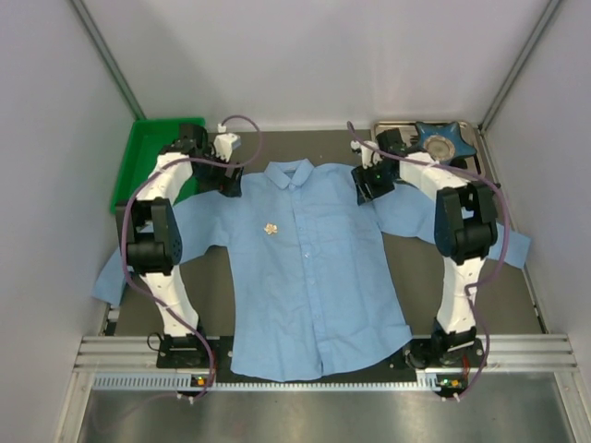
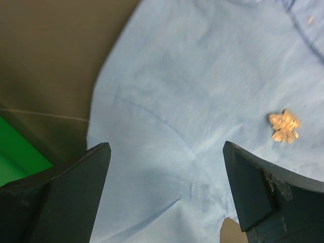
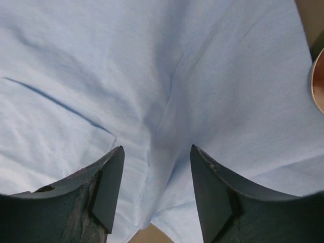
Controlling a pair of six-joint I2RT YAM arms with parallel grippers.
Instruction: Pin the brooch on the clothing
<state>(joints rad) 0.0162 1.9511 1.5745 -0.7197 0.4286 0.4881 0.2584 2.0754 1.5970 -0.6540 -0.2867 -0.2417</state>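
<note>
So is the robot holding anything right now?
No, nothing. The left gripper and right gripper both hang open over the shirt, and the brooch lies on its front.

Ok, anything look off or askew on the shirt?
Nothing serious. The shirt lies flat with the brooch on its chest; only a small ridge of fabric puckers at the open right gripper.

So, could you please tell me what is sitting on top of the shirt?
The small gold brooch lies on the shirt, on its chest beside the button line. Whether its pin pierces the fabric is hidden underneath it.
</note>
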